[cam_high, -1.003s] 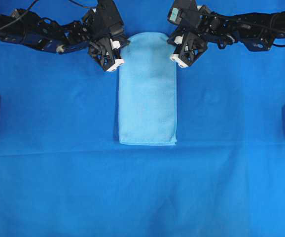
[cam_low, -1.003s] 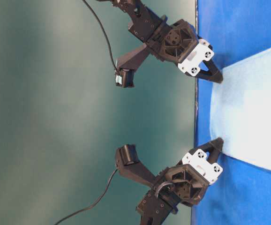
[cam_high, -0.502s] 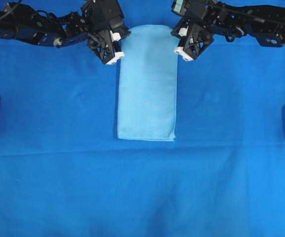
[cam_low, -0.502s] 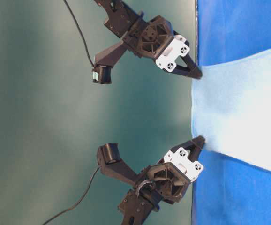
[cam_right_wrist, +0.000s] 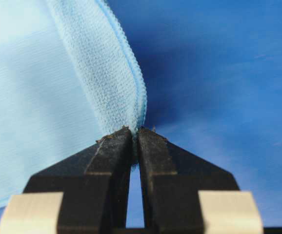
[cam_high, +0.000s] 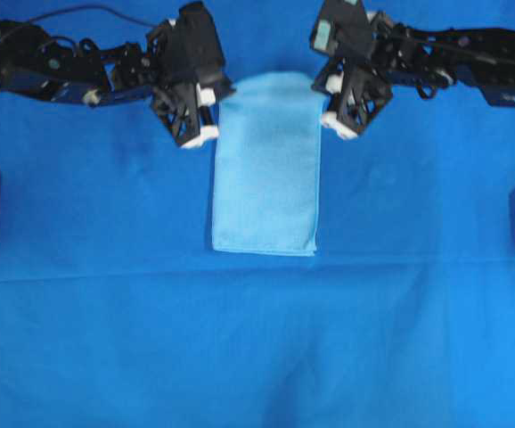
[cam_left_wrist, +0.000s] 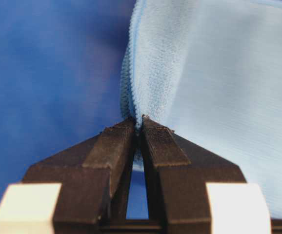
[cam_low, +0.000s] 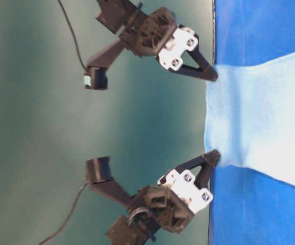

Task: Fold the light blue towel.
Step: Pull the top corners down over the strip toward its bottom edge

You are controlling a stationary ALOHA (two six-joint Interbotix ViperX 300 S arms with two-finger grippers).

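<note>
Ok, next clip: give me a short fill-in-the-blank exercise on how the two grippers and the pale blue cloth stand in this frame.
1. The left gripper is ____ on a corner of the thin pale sky-blue microfibre towel.
2. The right gripper pinches the towel's other far ____.
3. The towel's far end is ____ off the large deep royal-blue cloth sheet.
4. The towel's near end lies ____ on the sheet.

Missing words: shut; corner; lifted; flat

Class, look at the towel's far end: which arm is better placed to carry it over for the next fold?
Neither alone. The left pincer and right pincer each pinch a far corner of the light blue towel, so both should likely move together.
</note>
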